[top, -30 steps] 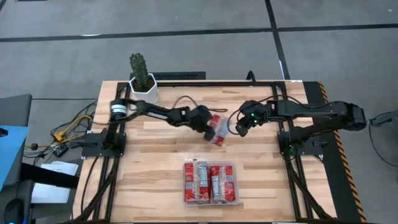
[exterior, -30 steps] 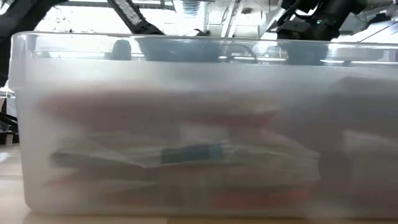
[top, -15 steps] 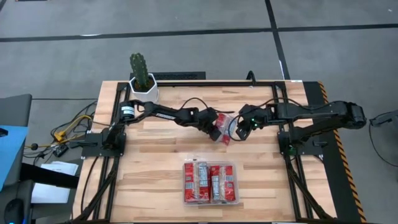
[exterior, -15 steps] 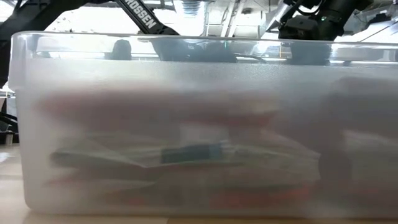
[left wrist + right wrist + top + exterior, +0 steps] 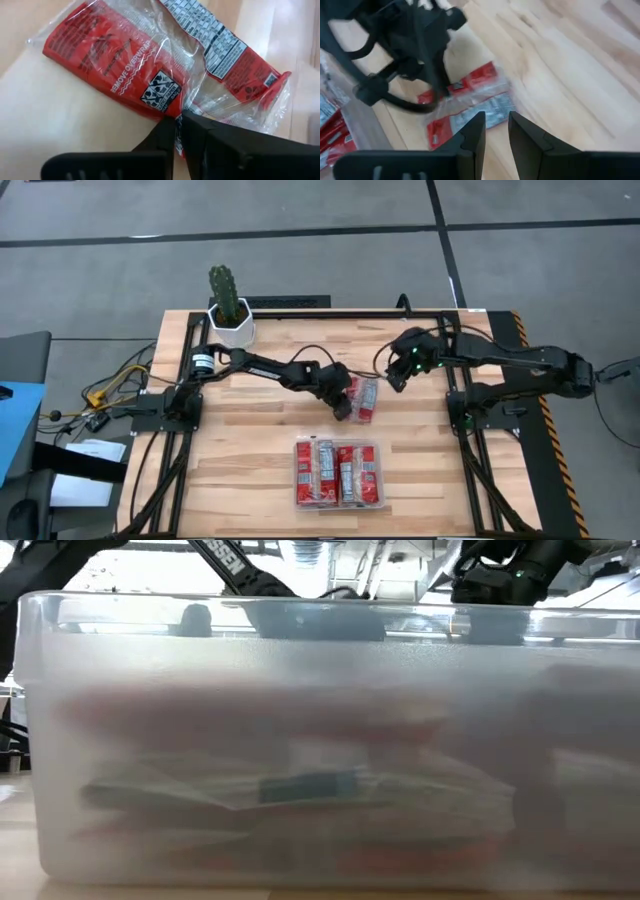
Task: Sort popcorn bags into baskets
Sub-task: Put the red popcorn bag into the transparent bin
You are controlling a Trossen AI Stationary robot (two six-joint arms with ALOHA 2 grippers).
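Grey floor [image 5: 300,240], dark seams; wooden table [image 5: 250,440].

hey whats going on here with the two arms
Two robot arms are sorting red popcorn bags into a clear tray at the near side of the table. Several bags already lie in it. Right now the left gripper is pinching the edge of one loose popcorn bag at mid-table, not yet over the tray. The right gripper hovers just beside it, fingers slightly apart and holding nothing. A potted cactus stands at the far left corner.
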